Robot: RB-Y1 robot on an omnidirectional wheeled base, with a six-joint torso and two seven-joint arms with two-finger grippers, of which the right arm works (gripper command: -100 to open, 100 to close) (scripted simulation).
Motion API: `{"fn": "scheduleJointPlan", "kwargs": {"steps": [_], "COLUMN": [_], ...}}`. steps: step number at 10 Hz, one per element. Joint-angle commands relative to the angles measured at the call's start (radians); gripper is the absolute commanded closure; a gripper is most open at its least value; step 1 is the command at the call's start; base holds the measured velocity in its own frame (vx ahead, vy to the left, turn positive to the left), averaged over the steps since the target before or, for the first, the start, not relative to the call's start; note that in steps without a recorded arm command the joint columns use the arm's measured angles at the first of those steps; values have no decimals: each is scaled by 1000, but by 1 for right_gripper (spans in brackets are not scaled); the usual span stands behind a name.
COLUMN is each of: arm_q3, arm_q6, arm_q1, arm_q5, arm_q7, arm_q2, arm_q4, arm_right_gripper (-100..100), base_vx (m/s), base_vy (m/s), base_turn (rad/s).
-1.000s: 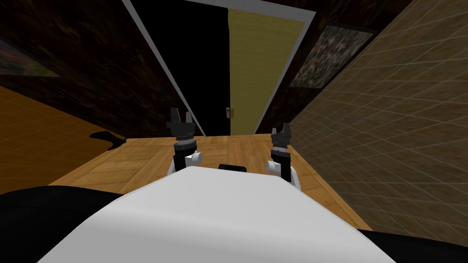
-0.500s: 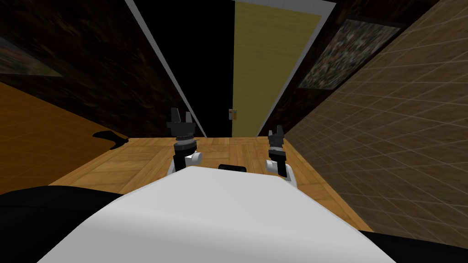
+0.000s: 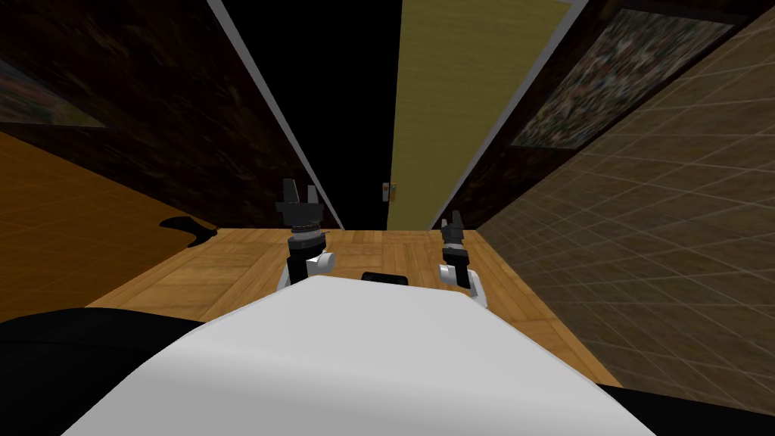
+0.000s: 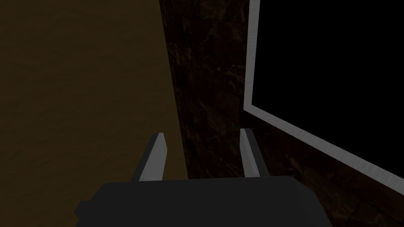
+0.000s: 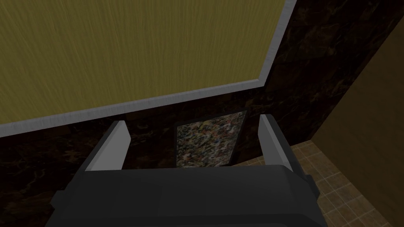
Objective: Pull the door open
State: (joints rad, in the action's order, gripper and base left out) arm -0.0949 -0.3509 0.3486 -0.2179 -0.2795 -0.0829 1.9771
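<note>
head view: upright yellow door [image 3: 462, 91] ahead, its handle [image 3: 388, 191] between the grippers, nearer right gripper [image 3: 452, 224] than left gripper [image 3: 297, 194]; left wrist view: jaws spread toward dark wall [image 4: 209, 79]; right wrist view: jaws spread, door ahead.

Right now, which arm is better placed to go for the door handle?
Right, probably. The right gripper, open, points at the yellow door and sits nearer its handle; the left gripper, also open, faces the dark wall.
</note>
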Motion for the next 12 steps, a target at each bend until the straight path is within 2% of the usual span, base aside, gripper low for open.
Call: {"fn": "scheduleJointPlan", "kwargs": {"steps": [1,3,6,7,11,12], "arm_q3": [-3,-9,-16,-20,-28,-32], "arm_q6": [4,7,11,13,18,20], "arm_q1": [-19,-39,-59,-73,-100,-113], "arm_q5": [-17,-35,-53,-65,-88,-100], "arm_q7": [-12,-27,-43,-53,-74,-84], "arm_q2": [-2,-6,-9,-10,-10,-9], "arm_q4": [-43,-92,-141,-174,-239,-271], "arm_right_gripper": [-100,-100,-100,-100,-100,-100], "base_vx": [150,137,135,136,129,153], "base_vy": [52,76,44,50,55,60], "base_turn": [75,66,44,66,47,78]}}
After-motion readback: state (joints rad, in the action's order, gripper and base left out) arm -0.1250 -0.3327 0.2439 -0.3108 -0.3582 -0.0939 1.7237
